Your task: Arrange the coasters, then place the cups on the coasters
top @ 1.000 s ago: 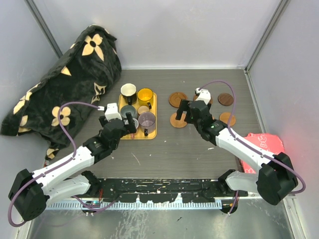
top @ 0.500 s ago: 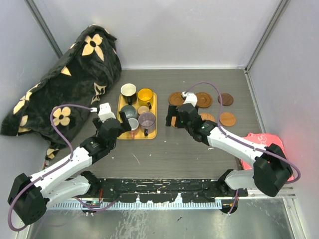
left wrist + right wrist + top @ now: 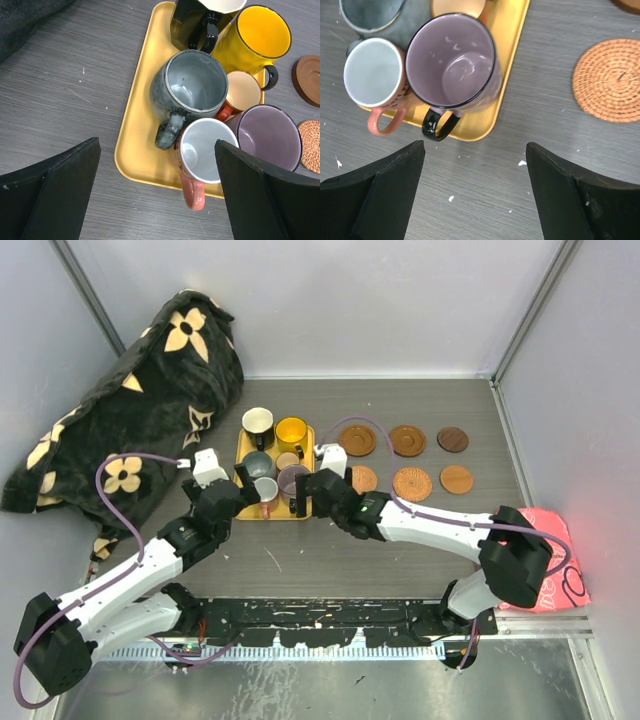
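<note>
Both sets of my jaws are standing wide apart, gripping nothing. My left gripper (image 3: 251,486) is hovering over the near-left end of the yellow tray (image 3: 131,125), a glossy rounded-corner rectangle sitting on the grey wood-grain table (image 3: 545,190). All six cups (image 3: 275,455) are standing upright on it, packed close together: black mug (image 3: 187,20) with a cream inside, glossy yellow mug (image 3: 250,45) with a dark rim, mottled glazed grey mug (image 3: 192,85), small copper mug (image 3: 242,90), translucent purple mug (image 3: 451,60), and small white mug (image 3: 205,147) with a salmon handle. My right gripper (image 3: 474,155) is hanging just off the tray's near-right edge, with the purple mug's black handle pointing at the gap between my fingers. The coasters (image 3: 407,440) are lying flat to the right of the tray, round discs in two rows of three, apart from each other. The back row is looking darker and smoother. The woven coaster (image 3: 612,80) nearest the tray is showing orange-brown coiled rings. A plush black blanket (image 3: 150,390) with cream flowers is lying far left.
</note>
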Tool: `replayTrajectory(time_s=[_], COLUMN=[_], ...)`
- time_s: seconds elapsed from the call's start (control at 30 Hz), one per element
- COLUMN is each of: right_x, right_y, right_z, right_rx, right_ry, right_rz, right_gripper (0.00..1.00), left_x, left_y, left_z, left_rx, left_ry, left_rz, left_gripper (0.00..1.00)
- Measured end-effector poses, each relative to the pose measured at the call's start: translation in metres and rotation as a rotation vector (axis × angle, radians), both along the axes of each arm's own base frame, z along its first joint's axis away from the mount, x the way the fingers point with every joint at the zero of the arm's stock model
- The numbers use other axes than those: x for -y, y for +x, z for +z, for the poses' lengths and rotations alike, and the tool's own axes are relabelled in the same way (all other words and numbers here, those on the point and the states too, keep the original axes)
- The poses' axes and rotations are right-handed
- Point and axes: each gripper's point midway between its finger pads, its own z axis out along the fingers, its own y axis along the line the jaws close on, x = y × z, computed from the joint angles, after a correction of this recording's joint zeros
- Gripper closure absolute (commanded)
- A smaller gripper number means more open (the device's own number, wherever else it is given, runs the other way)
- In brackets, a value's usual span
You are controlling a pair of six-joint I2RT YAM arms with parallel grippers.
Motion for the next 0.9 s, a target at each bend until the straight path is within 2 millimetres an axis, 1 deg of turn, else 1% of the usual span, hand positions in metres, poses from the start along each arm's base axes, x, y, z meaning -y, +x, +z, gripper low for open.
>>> replayTrajectory(time_s=[0.1,0.23,0.53,0.57,0.63,0.7,0.8,0.83,0.87,0.9], right_x=[-0.014,-0.028,-0.039,-0.04,-0.042,-0.042,-0.044,-0.049,-0.049,-0.048], right_y=[-0.007,-0.011,-0.001,0.0,0.003,0.004,0.008,0.011,0.011,0.011], right_z=[-0.008,-0.014,-0.033,-0.035,-0.038,-0.041,-0.043,-0.044,-0.044,-0.045], right_rx=[-0.014,-0.026,-0.047,-0.049,-0.05,-0.052,-0.051,-0.049,-0.049,-0.052], right_ry=[-0.023,-0.038,-0.094,-0.102,-0.112,-0.125,-0.138,-0.141,-0.141,-0.148], right_rz=[0.016,0.022,-0.014,-0.017,-0.024,-0.033,-0.044,-0.05,-0.05,-0.051], right_gripper=[0.13,0.14,0.19,0.2,0.26,0.28,0.36,0.38,0.39,0.43], left_x=[-0.002,-0.003,-0.002,-0.002,-0.003,-0.002,-0.002,-0.001,-0.001,-0.001], left_y=[-0.001,-0.001,-0.001,-0.001,-0.001,-0.002,-0.001,-0.001,-0.001,-0.001], left_z=[0.001,0.002,0.001,0.0,0.0,0.0,-0.001,-0.001,-0.001,-0.001], left_rx=[0.006,0.009,0.009,0.008,0.007,0.006,0.004,0.003,0.003,0.002], left_ry=[-0.003,-0.006,-0.018,-0.018,-0.017,-0.018,-0.02,-0.022,-0.022,-0.022], left_rz=[0.004,0.009,0.014,0.014,0.014,0.012,0.008,0.006,0.006,0.005], left_gripper=[0.02,0.02,0.02,0.02,0.02,0.02,0.02,0.02,0.02,0.02])
